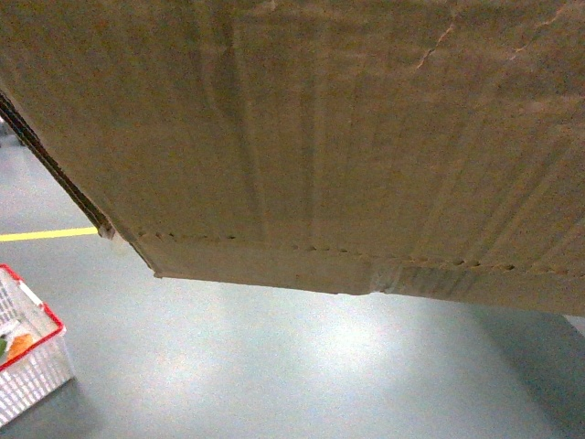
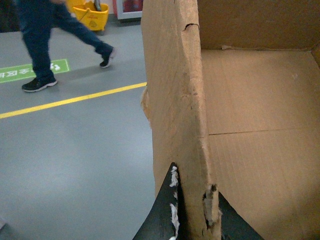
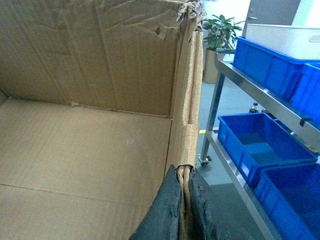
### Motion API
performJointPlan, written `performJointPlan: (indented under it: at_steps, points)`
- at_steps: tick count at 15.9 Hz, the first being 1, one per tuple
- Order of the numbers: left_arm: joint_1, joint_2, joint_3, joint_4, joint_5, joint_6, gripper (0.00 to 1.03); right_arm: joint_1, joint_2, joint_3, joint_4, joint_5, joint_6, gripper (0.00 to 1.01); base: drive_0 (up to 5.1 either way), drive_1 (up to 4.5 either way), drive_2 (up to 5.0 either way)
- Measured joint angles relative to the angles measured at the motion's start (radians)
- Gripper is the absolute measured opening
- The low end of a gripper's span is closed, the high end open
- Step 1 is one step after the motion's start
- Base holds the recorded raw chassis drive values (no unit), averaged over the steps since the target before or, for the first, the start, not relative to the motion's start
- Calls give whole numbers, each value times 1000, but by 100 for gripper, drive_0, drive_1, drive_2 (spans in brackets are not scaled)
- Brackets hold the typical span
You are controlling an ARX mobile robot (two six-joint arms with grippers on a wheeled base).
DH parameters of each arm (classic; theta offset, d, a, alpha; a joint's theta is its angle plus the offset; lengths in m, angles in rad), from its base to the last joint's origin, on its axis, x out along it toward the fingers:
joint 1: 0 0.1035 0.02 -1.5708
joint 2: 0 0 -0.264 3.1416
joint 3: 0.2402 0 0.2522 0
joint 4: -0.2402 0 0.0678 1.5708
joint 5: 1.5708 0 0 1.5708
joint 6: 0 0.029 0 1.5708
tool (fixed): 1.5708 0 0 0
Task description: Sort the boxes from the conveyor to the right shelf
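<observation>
2 grippers, left (image 2: 192, 220) and right (image 3: 185, 210), pinch my box's (image 1: 302, 137) torn walls; tearing drops it.

box (image 1: 320, 137) fills head view hiding both arms, shelf (image 3: 235, 100) cropped

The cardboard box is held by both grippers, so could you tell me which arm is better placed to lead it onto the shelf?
Right, probably: the right gripper clamps the cardboard box wall beside the steel shelf.
</observation>
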Motion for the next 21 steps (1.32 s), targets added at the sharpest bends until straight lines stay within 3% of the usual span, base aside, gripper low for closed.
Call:
performJointPlan:
  at_steps: [21]
  points:
    - [0, 0, 0, 0, 0, 0, 4, 0, 0, 0, 0, 0, 0, 2, -155, -155, -155]
